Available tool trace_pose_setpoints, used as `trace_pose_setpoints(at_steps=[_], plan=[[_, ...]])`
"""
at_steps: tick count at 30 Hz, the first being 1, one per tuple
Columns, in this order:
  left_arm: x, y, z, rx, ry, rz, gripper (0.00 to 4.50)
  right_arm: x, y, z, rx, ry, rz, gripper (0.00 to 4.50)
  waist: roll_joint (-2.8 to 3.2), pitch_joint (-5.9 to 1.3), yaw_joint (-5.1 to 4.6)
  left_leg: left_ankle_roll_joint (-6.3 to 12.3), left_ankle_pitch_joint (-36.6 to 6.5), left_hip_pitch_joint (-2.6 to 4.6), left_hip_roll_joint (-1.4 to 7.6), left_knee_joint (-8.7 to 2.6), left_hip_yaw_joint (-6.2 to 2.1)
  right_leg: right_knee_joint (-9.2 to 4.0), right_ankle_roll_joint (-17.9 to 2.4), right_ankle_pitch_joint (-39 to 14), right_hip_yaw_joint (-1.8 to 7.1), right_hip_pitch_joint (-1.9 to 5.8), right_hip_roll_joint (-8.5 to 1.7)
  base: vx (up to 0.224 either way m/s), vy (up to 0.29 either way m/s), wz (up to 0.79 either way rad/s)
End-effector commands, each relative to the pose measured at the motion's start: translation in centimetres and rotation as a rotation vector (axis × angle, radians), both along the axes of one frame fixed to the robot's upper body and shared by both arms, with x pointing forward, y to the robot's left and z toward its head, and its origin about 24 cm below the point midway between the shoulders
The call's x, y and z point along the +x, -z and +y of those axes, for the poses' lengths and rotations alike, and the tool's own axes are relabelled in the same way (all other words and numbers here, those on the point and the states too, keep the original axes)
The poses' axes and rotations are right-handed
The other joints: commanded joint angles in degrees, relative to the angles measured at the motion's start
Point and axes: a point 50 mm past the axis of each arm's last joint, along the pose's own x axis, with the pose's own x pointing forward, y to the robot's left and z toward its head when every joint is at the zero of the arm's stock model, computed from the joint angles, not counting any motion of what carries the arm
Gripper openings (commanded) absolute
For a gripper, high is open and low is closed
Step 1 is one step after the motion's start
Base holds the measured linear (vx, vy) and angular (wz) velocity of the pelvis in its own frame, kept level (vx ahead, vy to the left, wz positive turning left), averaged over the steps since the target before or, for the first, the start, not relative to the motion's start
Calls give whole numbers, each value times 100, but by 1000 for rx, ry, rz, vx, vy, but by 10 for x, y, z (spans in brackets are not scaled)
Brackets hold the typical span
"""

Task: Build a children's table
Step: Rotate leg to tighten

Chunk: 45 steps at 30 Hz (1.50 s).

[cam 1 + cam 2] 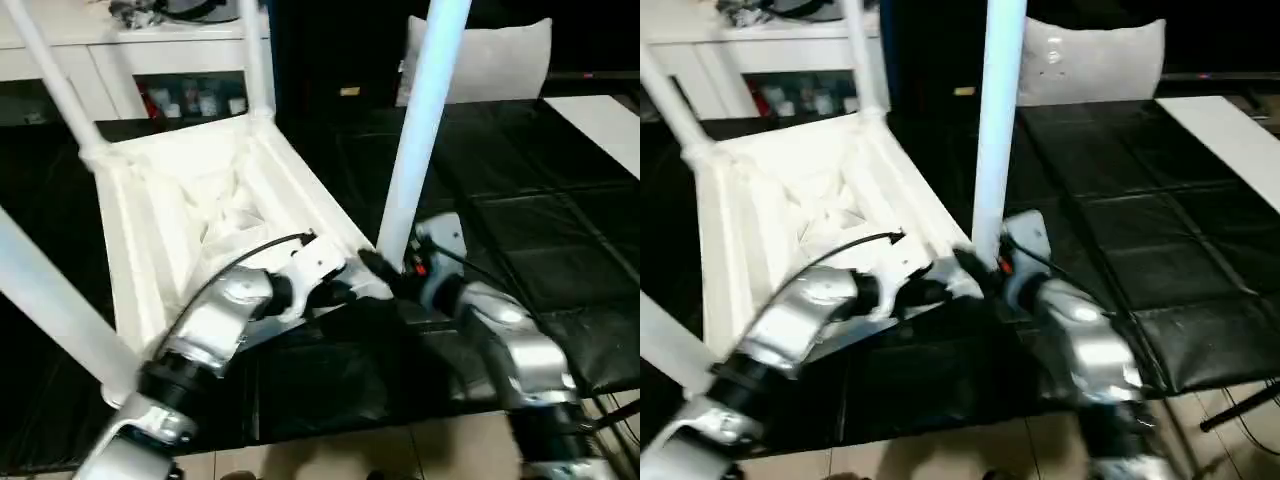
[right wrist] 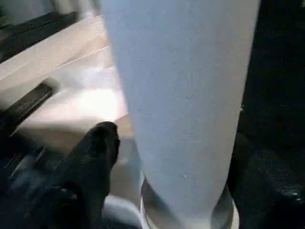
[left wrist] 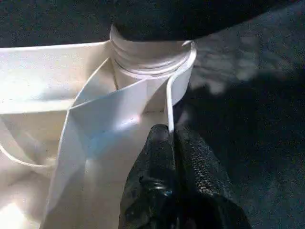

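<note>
The children's table lies upside down on black mats, its white ribbed tabletop (image 1: 150,200) facing up. Three legs stand in the far-left (image 1: 50,80), far-right (image 1: 258,60) and near-left (image 1: 50,300) corners. A fourth leg (image 1: 420,130) stands upright in the near-right corner socket (image 3: 147,57). My left gripper (image 3: 172,131) is shut on the tabletop's thin rim wall just beside that socket. My right gripper (image 2: 176,143) straddles the base of the fourth leg, open, with one finger (image 2: 97,152) standing a little off the tube.
A grey cushion (image 1: 500,60) leans at the back behind the upright leg. A white shelf unit (image 1: 130,50) runs along the back left. A white board (image 1: 605,120) lies at the right edge of the mats (image 1: 560,230). Bare floor (image 1: 400,450) shows in front.
</note>
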Motion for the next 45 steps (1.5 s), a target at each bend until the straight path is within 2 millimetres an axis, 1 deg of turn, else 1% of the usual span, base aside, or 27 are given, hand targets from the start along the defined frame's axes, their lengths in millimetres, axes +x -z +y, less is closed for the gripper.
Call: trace_pose_setpoints(at_steps=[1,3,5,6,7,8,9,11,12,13,14,15,17,18,19,20,23,25,27,29,32,35,39,41,43,44,45], plan=[[-3,-9,-8,-28,109,-33,0,-4,-5,2,8,-98,-4,384,5,-418,10,458,-846,1,90,-329,18,-303,-1181,-1057,268,412,-270,0,0,0],[-5,-9,-4,-36,168,-30,0,-7,-6,-6,-46,-178,-4,398,17,-408,76,350,-1044,36,103,-334,15,-353,-1060,-1489,266,395,-279,0,0,0],[-8,-10,-1,-43,221,-12,0,-8,-8,-14,-88,-240,-6,405,15,-394,105,283,-1172,63,115,-341,20,-368,-1020,-1625,276,371,-277,0,0,0],[-10,-9,2,-24,266,-5,0,-9,-9,-18,-98,-278,-9,405,9,-392,116,254,-1288,55,114,-348,10,-378,-984,-1767,271,382,-286,0,0,0],[-11,-8,5,0,312,-2,0,-10,-11,-22,-109,-331,-11,405,9,-392,116,254,-1288,55,114,-348,10,-378,-984,-1767,271,382,-286,0,0,0],[-14,-7,9,33,383,3,0,-14,-14,-26,-126,-435,-12,405,9,-403,138,272,-1344,50,111,-344,-1,-371,-956,-1804,266,387,-287,0,0,0],[-15,-6,11,45,402,9,0,-17,-15,-27,-128,-483,-14,405,-22,-385,144,303,-1361,52,120,-348,13,-387,-932,-1842,272,379,-280,0,0,0],[-15,-6,12,56,421,12,0,-19,-16,-27,-127,-533,-15,405,-16,-375,186,308,-1403,60,129,-352,15,-383,-948,-1948,272,374,-294,0,0,0],[-15,-5,13,70,445,11,0,-22,-17,-28,-127,-578,-16,405,-7,-372,200,286,-1483,92,138,-355,15,-401,-962,-2051,270,353,-301,0,0,0],[-16,-5,14,74,453,11,0,-22,-17,-28,-126,-590,-16,405,-43,-375,203,290,-1496,90,135,-354,17,-410,-952,-2095,265,361,-300,0,0,0],[-17,-5,14,80,481,13,0,-24,-17,-28,-119,-624,-6,405,-73,-384,219,277,-1417,79,148,-360,9,-383,-975,-2020,274,372,-309,0,0,0],[-18,-5,14,83,509,15,0,-25,-16,-28,-110,-655,7,387,-45,-389,234,278,-1365,70,155,-361,-2,-363,-1007,-1959,273,381,-314,0,0,0],[-20,-5,14,89,550,21,0,-26,-15,-29,-94,-699,33,376,-52,-397,243,296,-1300,71,161,-354,5,-349,-1055,-1840,280,380,-311,0,0,0],[-22,-5,15,99,586,25,0,-27,-14,-30,-94,-730,60,365,-78,-400,258,319,-1249,67,157,-347,12,-333,-1082,-1790,283,384,-314,0,0,0],[-22,-5,15,99,586,25,0,-27,-14,-30,-94,-730,60,365,-67,-399,263,329,-1234,60,156,-346,15,-336,-1096,-1815,279,384,-316,0,0,0],[-22,-5,15,105,598,26,0,-27,-13,-30,-95,-737,73,354,-88,-397,270,324,-1221,61,153,-342,22,-345,-1079,-1838,282,382,-318,0,0,0],[-22,-4,16,120,618,24,0,-28,-10,-30,-101,-760,97,325,-79,-398,308,308,-1152,66,154,-340,19,-343,-1017,-1942,282,376,-322,0,0,0],[-21,-4,17,127,619,22,0,-28,-10,-30,-101,-768,102,313,-80,-406,336,280,-1128,64,160,-341,16,-331,-1027,-1877,284,379,-323,0,0,0],[-20,-5,19,131,621,20,0,-28,-9,-30,-101,-779,104,287,-83,-408,341,271,-1144,63,155,-340,16,-328,-1028,-1850,282,382,-320,0,0,0],[-19,-5,19,133,620,18,0,-28,-9,-29,-99,-788,105,277,-88,-407,341,271,-1155,55,149,-339,17,-334,-1010,-1900,278,390,-326,0,0,0],[-18,-5,20,134,618,17,0,-29,-9,-28,-94,-802,108,243,-92,-403,335,263,-1179,55,147,-339,17,-345,-968,-2012,272,387,-318,0,0,0],[-17,-4,21,130,612,22,0,-31,-9,-27,-75,-815,115,222,-96,-406,338,263,-1146,56,148,-340,14,-348,-944,-2033,273,386,-322,0,0,0],[-17,-4,21,99,566,36,0,-34,-10,-23,-16,-810,127,205,-111,-406,339,278,-1076,54,149,-335,21,-332,-960,-1979,277,385,-314,0,0,0],[-14,-5,19,61,485,44,0,-36,-10,-18,21,-775,133,202,-104,-403,346,263,-1070,59,152,-338,17,-333,-958,-1991,277,382,-319,0,0,0],[-12,-6,17,42,445,39,0,-37,-8,-14,28,-742,144,202,-113,-387,332,238,-1132,54,147,-347,20,-354,-907,-2135,280,377,-319,0,0,0],[-10,-8,14,15,384,28,0,-35,-4,-7,11,-668,142,202,-121,-378,322,216,-1201,51,128,-348,16,-382,-816,-2382,267,375,-317,0,0,0],[-10,-8,12,7,359,24,0,-33,-1,-3,-3,-621,139,202,-105,-354,303,155,-1305,47,113,-358,7,-426,-683,-2718,253,364,-318,0,0,0]])
